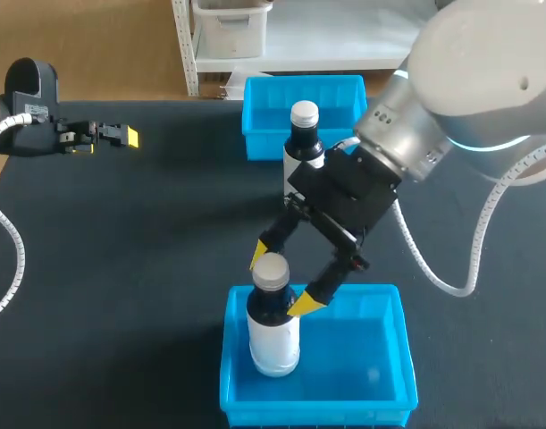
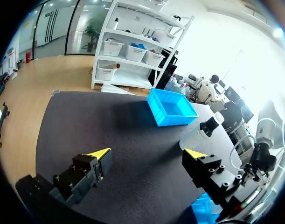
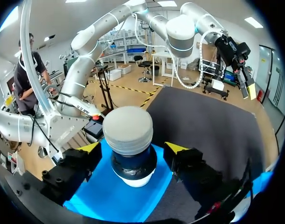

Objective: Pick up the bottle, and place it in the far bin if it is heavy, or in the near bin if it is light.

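Right gripper [image 1: 282, 279] is hanging over the near bin [image 1: 366, 362]. Its fingers are spread wide, with one yellow tip on each side of the bottle [image 1: 274, 344] at neck height. In the right wrist view blue bin floor is showing in the gap on both sides of the neck, so I am reading this hand as open and gripping nothing.

The bottle is standing upright inside the near bin, close to the wall on my left. It has a white body, dark neck and grey cap. Its base appears to be resting on the bin floor.

Left gripper [image 1: 121, 136] is hovering over the table [image 1: 121, 268] at my far left, wide open and empty.

A second bottle [image 1: 304, 147], dark with a white cap, is standing upright just in front of the far bin [image 1: 259, 98]. That bin is looking empty from the left wrist view.

Progress, my judgement: pick and place are looking done, with the bottle sorted as light, though I cannot check the weight from here. What I am expecting to be left is lifting my right hand straight up, clear of the cap, without tipping the bottle. I cannot tell whether the second bottle is part of the job.
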`<state>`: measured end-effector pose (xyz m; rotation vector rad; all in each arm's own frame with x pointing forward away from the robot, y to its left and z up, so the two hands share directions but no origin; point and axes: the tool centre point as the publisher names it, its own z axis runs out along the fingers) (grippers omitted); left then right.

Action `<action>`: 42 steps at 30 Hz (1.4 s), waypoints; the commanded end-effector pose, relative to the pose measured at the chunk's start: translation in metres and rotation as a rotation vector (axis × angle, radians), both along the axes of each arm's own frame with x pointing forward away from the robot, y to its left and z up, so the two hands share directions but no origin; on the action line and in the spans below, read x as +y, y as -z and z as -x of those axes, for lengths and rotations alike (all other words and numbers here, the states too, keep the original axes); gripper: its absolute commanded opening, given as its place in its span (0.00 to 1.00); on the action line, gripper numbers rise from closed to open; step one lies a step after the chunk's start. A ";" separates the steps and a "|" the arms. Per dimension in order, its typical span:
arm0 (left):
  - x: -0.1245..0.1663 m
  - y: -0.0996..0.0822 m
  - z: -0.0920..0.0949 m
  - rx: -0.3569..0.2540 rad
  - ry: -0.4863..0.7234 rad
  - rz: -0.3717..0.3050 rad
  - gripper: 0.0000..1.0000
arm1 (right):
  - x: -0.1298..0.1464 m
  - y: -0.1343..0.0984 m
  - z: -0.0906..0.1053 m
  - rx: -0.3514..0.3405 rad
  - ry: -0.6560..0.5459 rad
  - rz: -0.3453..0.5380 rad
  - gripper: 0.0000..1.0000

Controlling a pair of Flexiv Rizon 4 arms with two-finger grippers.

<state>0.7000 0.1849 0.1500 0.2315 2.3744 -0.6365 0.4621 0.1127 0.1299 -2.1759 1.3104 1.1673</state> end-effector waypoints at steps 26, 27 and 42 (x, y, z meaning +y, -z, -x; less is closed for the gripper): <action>0.000 0.000 0.000 0.000 0.000 0.000 1.00 | -0.121 -0.015 -0.213 -0.038 0.572 0.061 1.00; 0.000 0.000 0.000 0.000 0.000 0.000 1.00 | -0.122 -0.014 -0.220 -0.035 0.579 0.059 1.00; 0.000 0.000 0.000 0.000 0.000 0.000 1.00 | -0.093 0.004 -0.282 -0.011 0.587 0.027 1.00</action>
